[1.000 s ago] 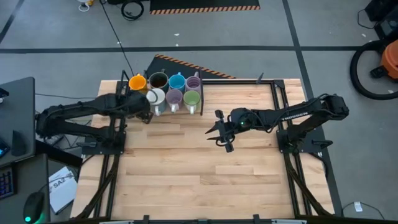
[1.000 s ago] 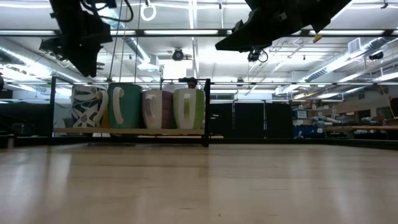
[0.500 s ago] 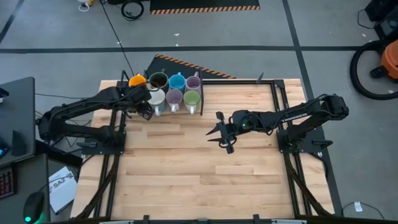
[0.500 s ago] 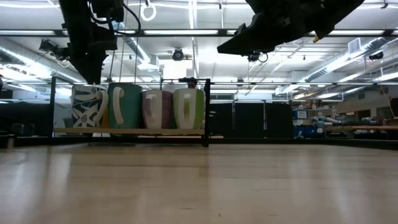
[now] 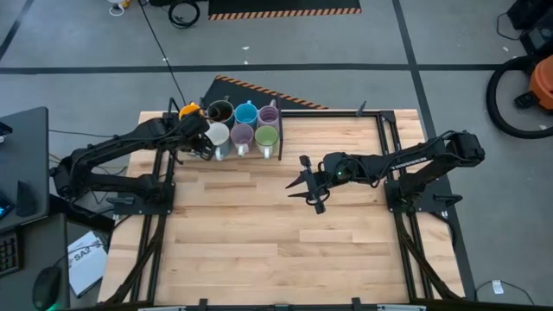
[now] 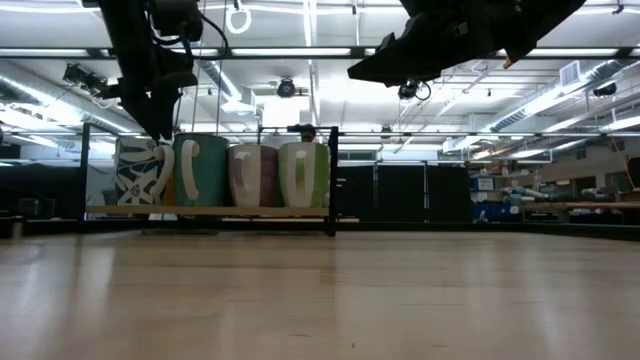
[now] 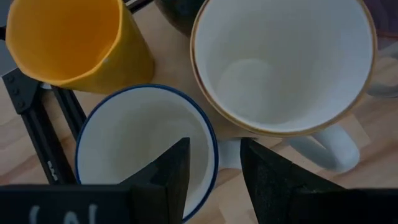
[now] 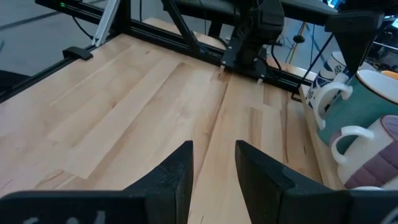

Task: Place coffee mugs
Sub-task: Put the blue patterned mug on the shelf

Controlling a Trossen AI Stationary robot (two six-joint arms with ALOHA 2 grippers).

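Note:
Several mugs stand on a black-framed rack (image 5: 281, 138) at the table's far left. The back row has orange (image 5: 188, 110), dark brown (image 5: 220, 111), blue (image 5: 246, 112) and lilac (image 5: 270, 114) mugs. In front are a mug that is teal outside and white inside (image 5: 216, 133), a lilac (image 5: 242, 134) and a green one (image 5: 266, 136). My left gripper (image 7: 214, 144) is open over a blue-rimmed white mug (image 7: 134, 140), one finger inside it and one outside; I see no touch. My right gripper (image 5: 304, 184) is open above the table's middle.
In the low view the front mugs stand on the rack's wooden shelf (image 6: 250, 211), with the patterned white mug (image 6: 140, 172) leftmost under my left gripper (image 6: 160, 128). Bare wooden tabletop (image 5: 276, 242) stretches from the rack to the near edge. Black frame rails border the table.
My left gripper has moved toward the table's far edge and down, from beside the rack to just over the leftmost front mug. The mugs have stayed in place.

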